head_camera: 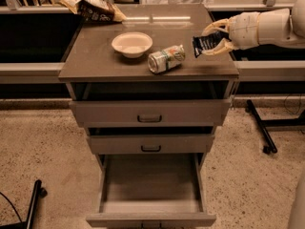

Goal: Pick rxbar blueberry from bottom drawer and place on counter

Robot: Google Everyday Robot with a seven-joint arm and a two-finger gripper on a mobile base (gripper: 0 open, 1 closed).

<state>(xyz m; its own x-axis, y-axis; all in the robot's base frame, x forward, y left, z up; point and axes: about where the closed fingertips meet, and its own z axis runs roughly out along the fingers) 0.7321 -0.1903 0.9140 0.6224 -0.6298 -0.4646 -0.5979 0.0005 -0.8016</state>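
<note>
Claw (213, 41) clamped on the rxbar blueberry (206, 43)
It hangs over the surface's (105, 61) right edge, near the tipped can (166, 59); the bottom drawer (150, 187) stands open.

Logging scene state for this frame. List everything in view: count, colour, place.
rxbar blueberry: 1, dark navy, held over the counter's right side
counter: 1, grey-brown, cabinet top
bowl: 1, cream, counter centre
can: 1, silver-green, on its side, right of the bowl
snack bag: 1, brown-tan, counter's back left corner
top drawer: 1, grey, slightly open
middle drawer: 1, grey, slightly open
bottom drawer: 1, grey, pulled far out
gripper: 1, pale, shut on the rxbar blueberry
arm: 1, white, reaching in from the right
</note>
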